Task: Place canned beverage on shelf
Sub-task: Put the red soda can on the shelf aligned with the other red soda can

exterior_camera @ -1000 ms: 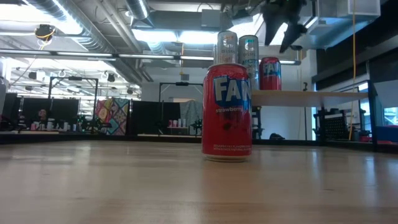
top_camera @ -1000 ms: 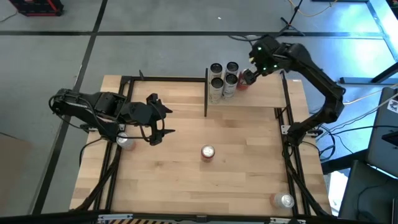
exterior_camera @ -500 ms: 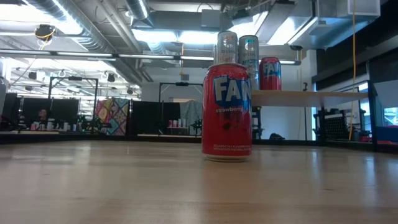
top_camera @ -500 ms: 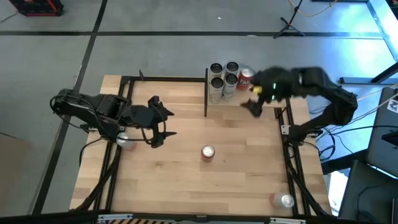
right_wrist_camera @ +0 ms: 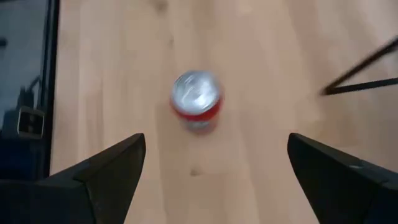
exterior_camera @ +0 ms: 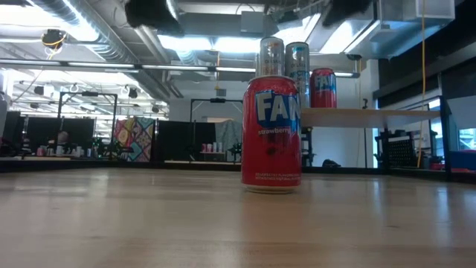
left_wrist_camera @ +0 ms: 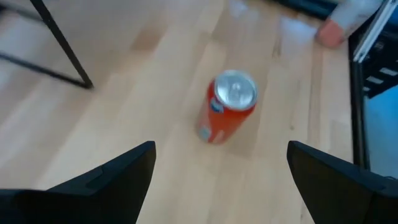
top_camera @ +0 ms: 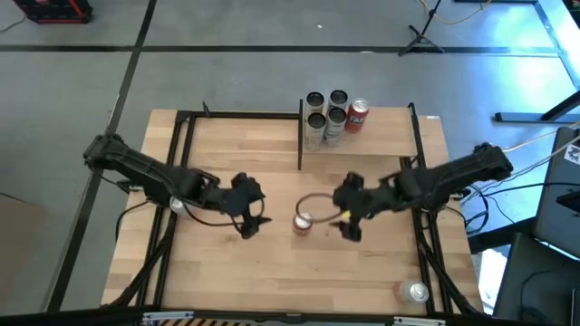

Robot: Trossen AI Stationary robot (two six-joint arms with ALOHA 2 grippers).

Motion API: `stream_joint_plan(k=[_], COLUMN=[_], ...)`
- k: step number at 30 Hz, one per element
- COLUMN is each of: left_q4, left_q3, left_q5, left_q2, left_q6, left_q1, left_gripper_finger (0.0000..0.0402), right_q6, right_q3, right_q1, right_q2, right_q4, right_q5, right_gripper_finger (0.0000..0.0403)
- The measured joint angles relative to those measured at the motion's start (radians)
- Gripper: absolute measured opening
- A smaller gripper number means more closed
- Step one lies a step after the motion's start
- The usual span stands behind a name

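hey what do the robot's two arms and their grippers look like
Both arms are dark, nearly black, built of slim jointed segments. The left arm trails black cables. The right arm shows a small yellowish mark near its wrist. The left gripper and right gripper each end in two flat, dark, wedge-shaped jaws.

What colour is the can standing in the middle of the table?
Red with a silver top; clearest in the low view.

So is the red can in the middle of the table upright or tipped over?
Upright. The red can stands on its base in the low view, and the high view shows its silver top facing up.
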Motion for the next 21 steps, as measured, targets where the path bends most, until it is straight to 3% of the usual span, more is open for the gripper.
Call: stream_joint_plan(k=[9,15,21], left_q4=[0.075,0.193,0.283], left_q3=[-0.007,-0.007,-0.007], left_q5=[0.041,0.025,-0.013], left_q2=[0.218,0.326,0.4], left_q6=[-0.019,0.004,0.033], left_q1=[-0.013,-0.013,0.002], left_gripper_finger=[0.0352,0.0352,0.0352], right_q6=[0.004,-0.008,-0.011], right_q3=[-0.295,-0.34,-0.341], right_q1=[0.024,0.024,0.02], right_q2=[0.0,0.025,0.101], right_q4=[0.359,0.55,0.51], right_q5=[-0.011,0.013,0.049], right_gripper_finger=[0.0379,0.0379,0.0379])
